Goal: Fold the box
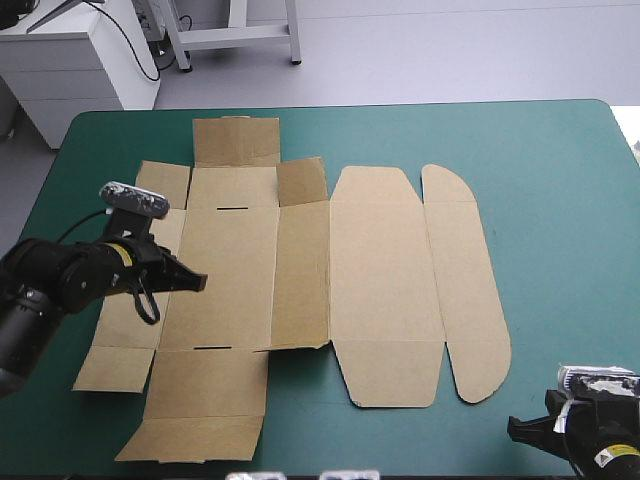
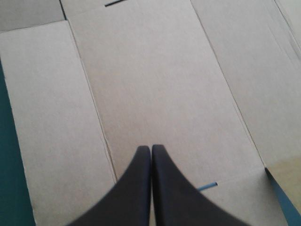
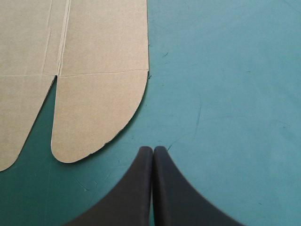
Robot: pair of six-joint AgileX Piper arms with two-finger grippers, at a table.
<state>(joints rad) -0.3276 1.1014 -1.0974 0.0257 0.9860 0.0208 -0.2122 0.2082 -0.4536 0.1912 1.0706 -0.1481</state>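
Box (image 1: 380,290), a cut sheet of brown board, is spread flat across the middle and left of the teal-green cover (image 1: 560,200). The left gripper (image 1: 197,283) is held over its left part, black fingers pressed together with nothing gripped. The right gripper (image 1: 514,428) is likewise clenched empty, over bare cover beside the rounded flap (image 3: 94,117).
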